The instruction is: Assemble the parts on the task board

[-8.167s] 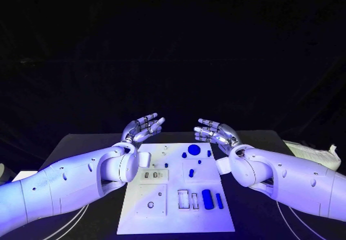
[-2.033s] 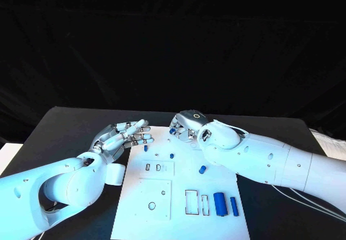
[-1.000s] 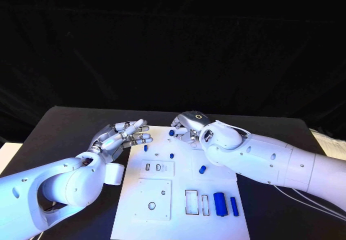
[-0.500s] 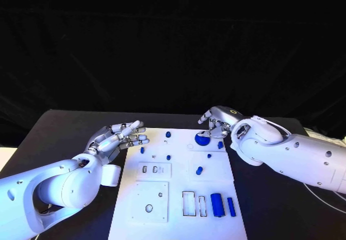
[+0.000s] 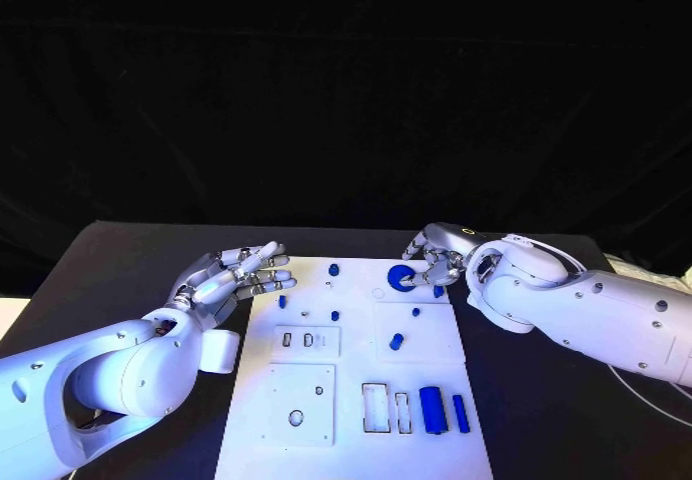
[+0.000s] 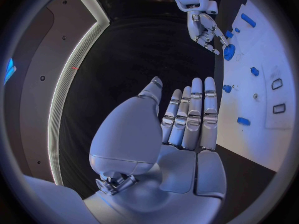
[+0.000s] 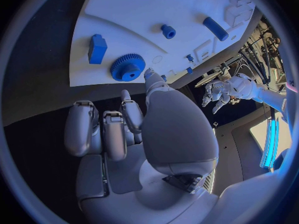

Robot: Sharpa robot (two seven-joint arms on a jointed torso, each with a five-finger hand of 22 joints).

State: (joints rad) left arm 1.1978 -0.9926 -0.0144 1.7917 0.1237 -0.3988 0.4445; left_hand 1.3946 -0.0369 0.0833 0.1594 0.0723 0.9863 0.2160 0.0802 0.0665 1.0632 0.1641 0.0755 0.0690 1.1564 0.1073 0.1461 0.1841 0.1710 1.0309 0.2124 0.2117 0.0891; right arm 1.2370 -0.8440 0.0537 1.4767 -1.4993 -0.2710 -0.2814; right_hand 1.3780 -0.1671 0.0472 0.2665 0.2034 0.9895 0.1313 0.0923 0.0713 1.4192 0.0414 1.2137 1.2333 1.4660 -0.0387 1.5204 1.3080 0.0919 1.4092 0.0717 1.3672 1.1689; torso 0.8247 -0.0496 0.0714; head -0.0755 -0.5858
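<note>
The white task board [image 5: 353, 368] lies in the middle of the table. A blue gear [image 5: 402, 279] lies flat near its far right corner. My right hand [image 5: 437, 258] hovers at that corner, fingers half curled and empty, its thumb tip beside the gear [image 7: 128, 67]. A blue block [image 7: 96, 48] lies next to the gear. My left hand [image 5: 231, 275] floats by the board's far left corner, fingers spread, holding nothing. Small blue pegs [image 5: 335, 269] dot the far half. A blue cylinder [image 5: 431, 409] and a thinner bar [image 5: 460, 412] lie at the near right.
Two empty rectangular frames [image 5: 372, 408] sit left of the cylinder, and a square plate with a hole [image 5: 297, 417] lies at the near left. The black table [image 5: 130, 260] stretches out on both sides. A white object [image 5: 635, 270] lies at the right edge.
My right hand has moved from the board's far middle to its far right corner and come down beside the gear. The left hand has barely moved.
</note>
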